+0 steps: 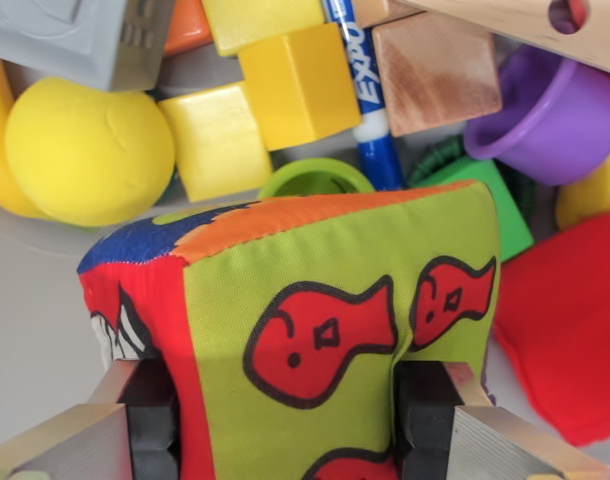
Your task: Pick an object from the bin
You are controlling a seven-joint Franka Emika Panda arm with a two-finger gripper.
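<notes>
— Fabric cube (pixel 325 330), soft and stitched, green face printed with red fish: we have the gripper (pixel 285 420) clamped on its sides, above the bin (pixel 25 330).

— Behind it we see a smooth yellow ball (pixel 85 150) (foam, perhaps), yellow blocks (pixel 255 110), a purple cup (pixel 555 120).

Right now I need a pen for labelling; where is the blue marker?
Wrist view, top centre: the blue Expo marker lies between a yellow block and a wooden block, above the fabric cube.
</notes>
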